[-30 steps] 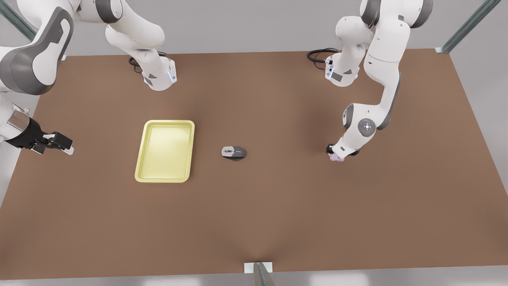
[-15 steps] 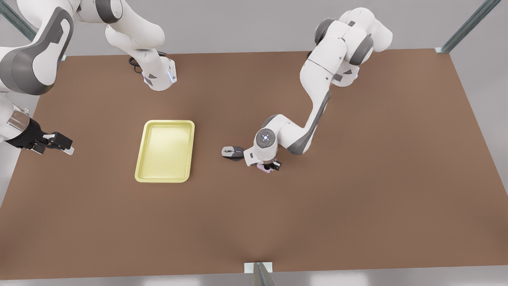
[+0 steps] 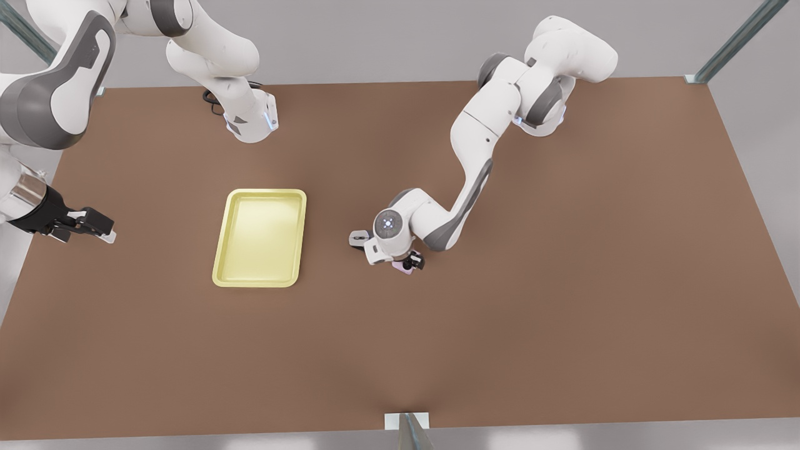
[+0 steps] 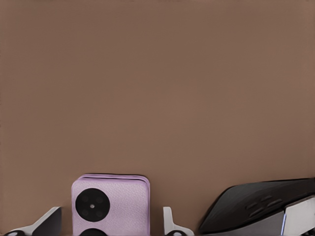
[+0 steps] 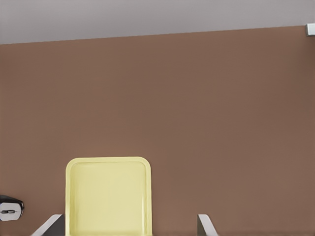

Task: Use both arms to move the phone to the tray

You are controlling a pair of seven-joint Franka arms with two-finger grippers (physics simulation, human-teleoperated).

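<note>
Left gripper [image 3: 407,262] is down at the table [image 3: 562,312] near its middle, its fingers [image 4: 170,223] standing either side of the pink phone [image 3: 402,266] with a gap visible, so a firm grip cannot be confirmed. Phone is just beside the mouse [image 3: 358,237], apart from the tray [image 3: 261,237]. Right gripper [image 3: 94,226] waits spread open at the front view's left edge, facing the tray

white arms [image 3: 475,144], grey joints, black claw [image 3: 94,225]
</note>
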